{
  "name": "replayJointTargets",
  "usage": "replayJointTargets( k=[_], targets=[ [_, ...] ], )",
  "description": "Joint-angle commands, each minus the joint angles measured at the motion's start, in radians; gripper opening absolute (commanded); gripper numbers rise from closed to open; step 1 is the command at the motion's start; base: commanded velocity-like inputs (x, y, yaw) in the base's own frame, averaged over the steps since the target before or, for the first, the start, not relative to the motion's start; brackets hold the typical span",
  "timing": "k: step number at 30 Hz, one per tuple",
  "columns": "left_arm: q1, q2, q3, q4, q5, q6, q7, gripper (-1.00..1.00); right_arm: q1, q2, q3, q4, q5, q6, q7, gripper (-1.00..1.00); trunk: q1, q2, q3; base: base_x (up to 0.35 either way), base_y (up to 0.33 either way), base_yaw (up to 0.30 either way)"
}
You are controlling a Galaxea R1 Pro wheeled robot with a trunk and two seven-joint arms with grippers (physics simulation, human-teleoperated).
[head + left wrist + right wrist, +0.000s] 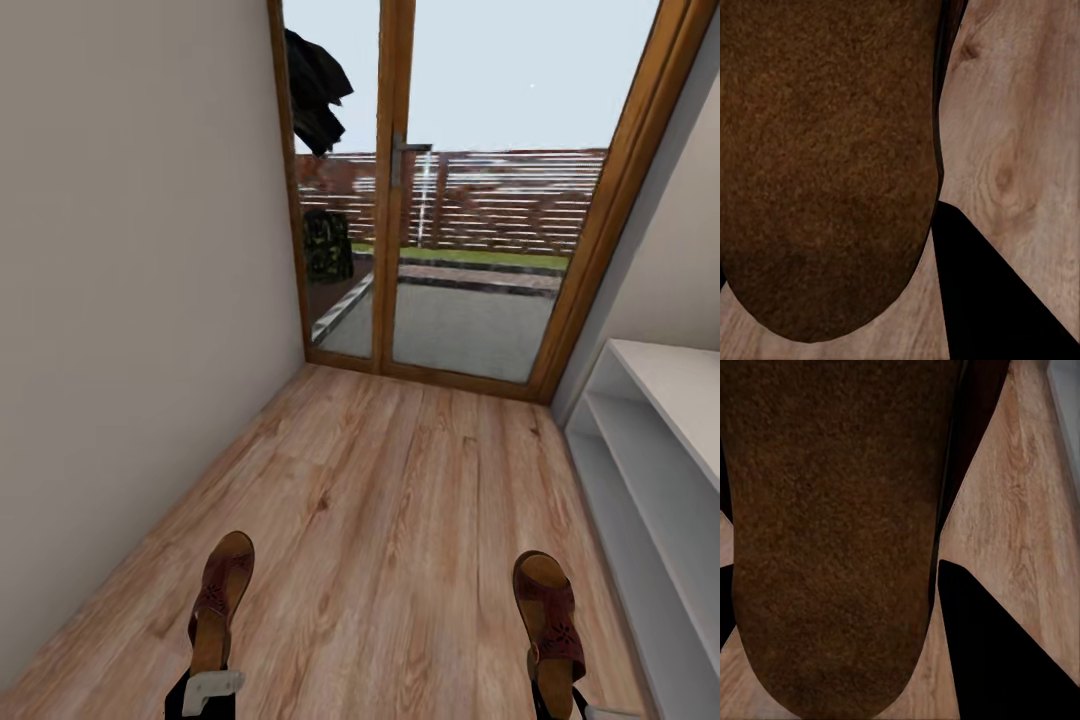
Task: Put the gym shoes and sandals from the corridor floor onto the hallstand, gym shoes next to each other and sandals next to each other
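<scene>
Two dark brown sandals hang above the corridor floor [400,480], toes pointing toward the far door. My left gripper [208,690] is shut on the heel of the left sandal [222,598]. The right gripper [562,702] is shut on the heel of the right sandal [549,612]. Close up, the left wrist view shows that sandal's brown sole [825,165] beside a black finger [982,292]. In the right wrist view the other sole [840,532] also sits beside a black finger [997,652]. The pale hallstand [655,440] runs along the right wall, its shelves bare. The gym shoes are out of view.
A plain wall [130,300] bounds the corridor on the left. At the far end stands a wood-framed glass door [395,190] with a handle, a paved yard and fence beyond it. Wood flooring stretches between the sandals and the door.
</scene>
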Motion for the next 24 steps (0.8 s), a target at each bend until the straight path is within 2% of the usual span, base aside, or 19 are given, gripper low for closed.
replayJointTargets(
  k=[1,18,24],
  targets=[
    [0.000,0.000,-0.002,0.000,0.000,-0.002,0.003,-1.00,0.000,0.002,-0.006,-0.002,0.006,-0.001,0.007,-1.00,0.001,0.000,-0.001,0.338,0.000,-0.002],
    [0.000,0.001,-0.002,0.000,0.000,-0.002,0.003,-1.00,0.000,0.002,-0.006,-0.003,0.006,-0.001,0.006,-1.00,0.001,0.000,-0.001,0.338,0.000,0.000],
    [0.000,0.002,-0.002,0.000,0.001,-0.002,0.003,-1.00,0.000,0.002,-0.006,-0.002,0.006,0.000,0.006,-1.00,0.001,0.000,0.001,0.338,0.039,-0.159]
  ],
)
